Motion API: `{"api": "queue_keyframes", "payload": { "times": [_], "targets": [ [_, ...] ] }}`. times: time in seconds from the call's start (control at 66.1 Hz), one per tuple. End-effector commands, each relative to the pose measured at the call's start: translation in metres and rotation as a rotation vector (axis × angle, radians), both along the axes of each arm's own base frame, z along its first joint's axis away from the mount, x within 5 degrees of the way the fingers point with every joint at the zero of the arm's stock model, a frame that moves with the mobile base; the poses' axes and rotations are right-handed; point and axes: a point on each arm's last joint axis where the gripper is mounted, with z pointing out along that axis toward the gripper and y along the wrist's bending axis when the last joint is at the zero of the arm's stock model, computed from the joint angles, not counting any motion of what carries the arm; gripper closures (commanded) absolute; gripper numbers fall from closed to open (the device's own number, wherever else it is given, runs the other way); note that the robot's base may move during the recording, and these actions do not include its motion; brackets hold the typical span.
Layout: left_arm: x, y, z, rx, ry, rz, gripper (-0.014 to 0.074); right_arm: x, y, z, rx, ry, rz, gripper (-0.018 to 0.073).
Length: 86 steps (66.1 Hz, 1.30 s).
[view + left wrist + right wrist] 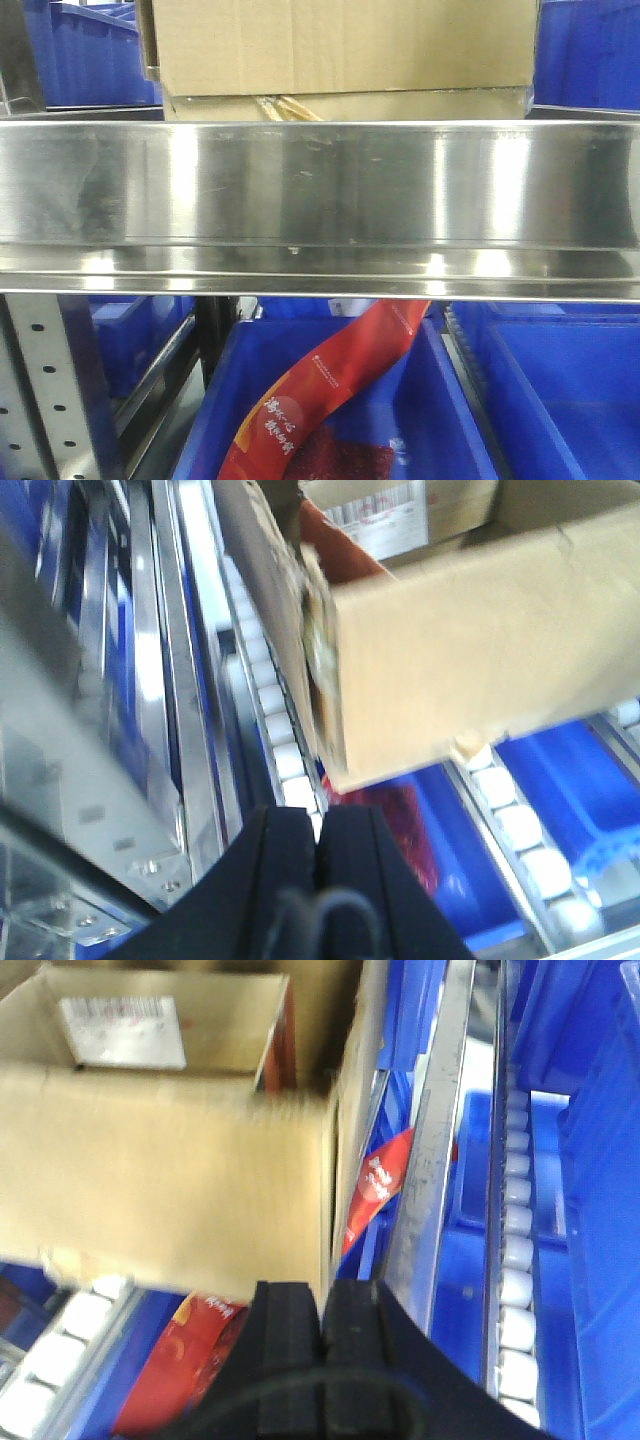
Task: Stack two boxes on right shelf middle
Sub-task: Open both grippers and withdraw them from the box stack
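In the front view, a large brown cardboard box [345,45] rests on a thin lower strip of a box [400,106] with a curl of yellowish tape [287,108]. Both stand on the shiny steel shelf [320,185], behind its wide front lip. The left wrist view shows my left gripper [318,825] shut and empty, with the box's side [480,650] ahead and to its right. My right gripper [322,1300] is also shut and empty, just below the box's corner [170,1180]. I cannot tell if it touches. An open cardboard interior with a white label [120,1030] lies beyond.
Blue bins [590,50] flank the boxes on the shelf. Below the shelf, a blue bin [330,400] holds a red packet [330,385]. A perforated steel upright [45,390] stands at lower left. White rollers [285,750] run along the rack rails.
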Motion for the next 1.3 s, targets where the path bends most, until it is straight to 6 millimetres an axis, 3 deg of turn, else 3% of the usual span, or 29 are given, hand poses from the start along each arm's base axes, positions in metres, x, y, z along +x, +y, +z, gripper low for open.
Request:
{"api": "queue_keyframes", "payload": {
  "times": [0.0,0.257,0.514,0.696,1.286],
  "targets": [
    [-0.018,0.005,-0.010,-0.021,-0.098,-0.023,0.0707,-0.014,-0.005,-0.010,-0.014,-0.092,0.003,0.0721],
    [-0.074,0.023,-0.074,-0.112,-0.374,-0.090,0.0707,-0.058,-0.019,-0.073,-0.020,-0.267,0.004,0.0721],
    [-0.110,0.034,-0.126,-0.179,-0.557,-0.130,0.0707,-0.085,-0.028,-0.110,0.016,-0.412,-0.014,0.0721],
    [-0.119,0.037,-0.132,-0.198,-0.610,-0.136,0.0707,-0.086,-0.028,-0.112,0.023,-0.434,-0.017,0.0721],
    [-0.119,0.037,-0.131,-0.201,-0.619,-0.137,0.0707,-0.085,-0.028,-0.110,0.028,-0.455,-0.020,0.0721]
  ]
}}
